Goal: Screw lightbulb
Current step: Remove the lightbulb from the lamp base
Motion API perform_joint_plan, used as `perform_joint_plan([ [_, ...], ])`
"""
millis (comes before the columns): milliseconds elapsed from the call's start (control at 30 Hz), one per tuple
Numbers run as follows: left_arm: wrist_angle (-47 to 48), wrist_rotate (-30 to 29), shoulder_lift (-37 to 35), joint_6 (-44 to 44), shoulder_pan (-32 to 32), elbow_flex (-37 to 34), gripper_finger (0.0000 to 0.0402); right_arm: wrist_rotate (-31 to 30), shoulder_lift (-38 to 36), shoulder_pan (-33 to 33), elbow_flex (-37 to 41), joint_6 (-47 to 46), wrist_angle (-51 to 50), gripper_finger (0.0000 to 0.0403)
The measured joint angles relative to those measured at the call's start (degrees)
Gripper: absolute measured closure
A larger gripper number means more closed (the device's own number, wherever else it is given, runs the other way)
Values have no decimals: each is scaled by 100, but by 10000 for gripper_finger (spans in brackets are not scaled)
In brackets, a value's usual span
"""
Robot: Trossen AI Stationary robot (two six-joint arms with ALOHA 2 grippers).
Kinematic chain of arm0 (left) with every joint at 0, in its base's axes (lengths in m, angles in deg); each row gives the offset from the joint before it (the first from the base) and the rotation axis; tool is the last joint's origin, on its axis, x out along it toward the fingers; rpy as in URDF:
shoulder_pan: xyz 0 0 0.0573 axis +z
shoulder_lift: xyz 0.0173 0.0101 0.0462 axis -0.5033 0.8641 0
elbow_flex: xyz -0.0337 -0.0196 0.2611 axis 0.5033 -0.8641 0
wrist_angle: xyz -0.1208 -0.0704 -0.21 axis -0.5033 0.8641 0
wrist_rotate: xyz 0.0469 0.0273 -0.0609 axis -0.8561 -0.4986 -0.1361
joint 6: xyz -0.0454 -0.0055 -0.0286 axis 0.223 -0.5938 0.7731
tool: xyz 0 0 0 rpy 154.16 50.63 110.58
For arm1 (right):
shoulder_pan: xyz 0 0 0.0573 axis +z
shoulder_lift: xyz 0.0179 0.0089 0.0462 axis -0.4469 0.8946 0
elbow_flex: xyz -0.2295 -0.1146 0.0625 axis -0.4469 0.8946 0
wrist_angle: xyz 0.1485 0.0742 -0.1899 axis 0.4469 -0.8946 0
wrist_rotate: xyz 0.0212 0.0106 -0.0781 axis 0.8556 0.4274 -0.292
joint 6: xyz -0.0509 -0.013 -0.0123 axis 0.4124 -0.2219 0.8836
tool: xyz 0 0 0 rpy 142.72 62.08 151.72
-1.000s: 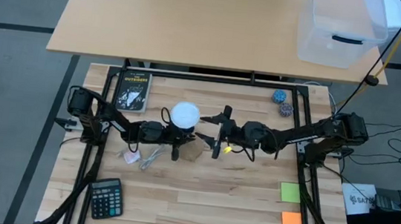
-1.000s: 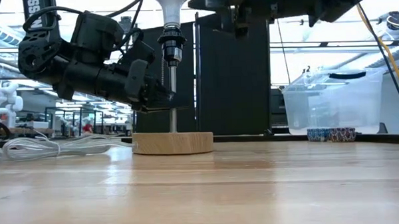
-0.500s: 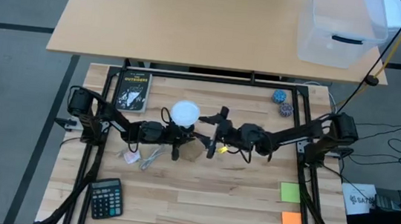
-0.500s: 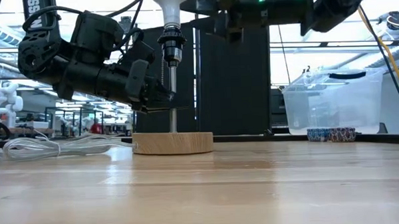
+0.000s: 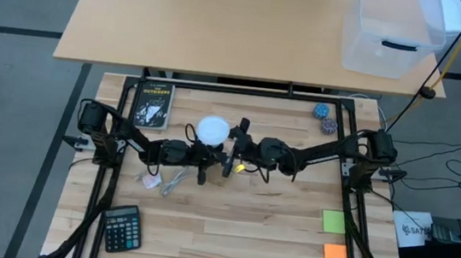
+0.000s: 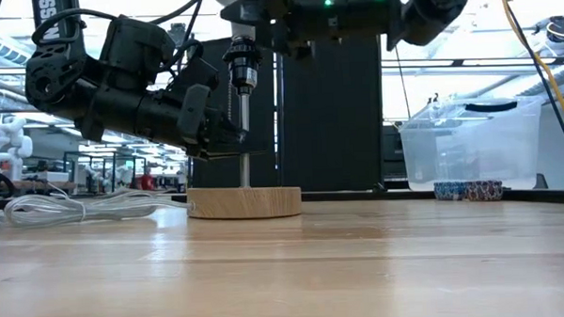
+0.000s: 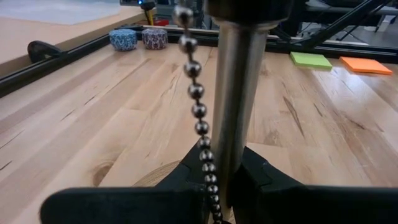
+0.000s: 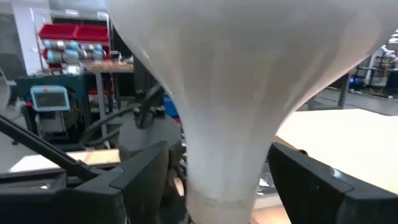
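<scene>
R gripper [image 5: 230, 146] moved in from 3 o'clock, jaws spread around lightbulb [image 5: 212, 130]; L gripper [image 5: 203, 156] pinching lamp post [image 6: 243, 141]. Twisting likely next.

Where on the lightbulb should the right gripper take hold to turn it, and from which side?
Grip the lightbulb on its tapering neck just under the dome, coming in level from the right. The right gripper already stands open either side of that neck, and the left gripper steadies the lamp pole below.
</scene>
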Motion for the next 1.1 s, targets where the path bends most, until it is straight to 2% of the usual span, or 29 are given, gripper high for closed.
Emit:
perform_joint_plan([
  [167, 3, 0, 0, -2, 0, 0, 370, 7, 30, -13, -193, 186, -177, 165],
  [400, 4, 135, -2, -41, 5, -4, 370, 354, 30, -118, -211, 12, -280, 259],
  [600, 13, 561, -2, -178, 13, -9, 370, 917, 30, -225, -213, 3, -320, 261],
  [1100, 19, 2108, -2, -389, 26, 2, 370, 3983, 19, -920, -221, 139, -412, 258],
])
